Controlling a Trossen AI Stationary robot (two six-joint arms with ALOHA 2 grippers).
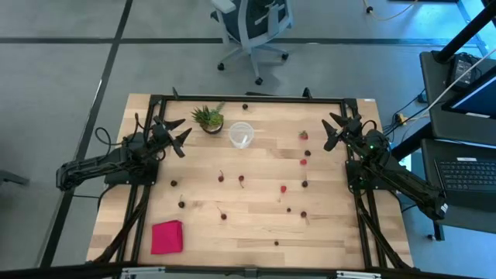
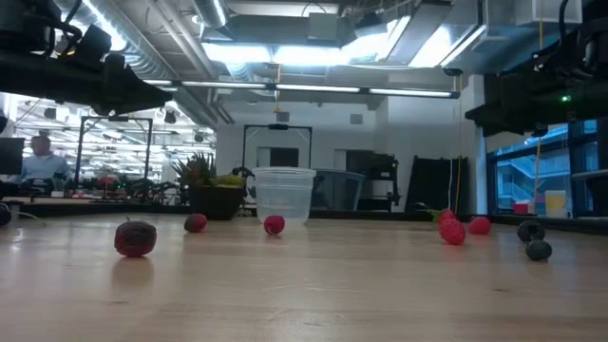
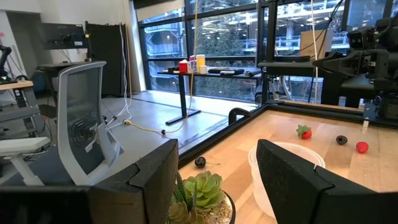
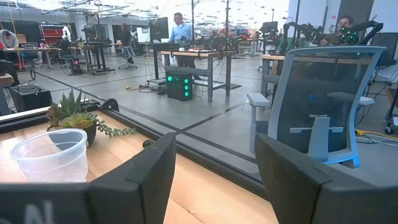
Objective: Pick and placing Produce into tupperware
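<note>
The small round clear plastic tupperware cup stood upright on the pale wooden table, its open mouth facing up and nothing visible inside it, at the far side of the table just beside the spiky green potted plant. The produce, many tiny round dark red to bright red fruits, lay scattered over the tabletop with no common direction, most of them in the middle and toward my right side, a few trailing thin stems; one bright red fruit lay just in front of the cup in the low view. My left gripper hung above the table's left far part with its two dark fingers spread wide, gripping nothing and touching nothing; the plant and the cup lay just ahead of it, the cup a little farther off. My right gripper hung above the table's right far part, fingers likewise spread wide and empty, with the nearest red fruits just beside it toward the table's middle and the cup well apart from it. A flat pink-red square cloth lay near the table's left front corner.
</note>
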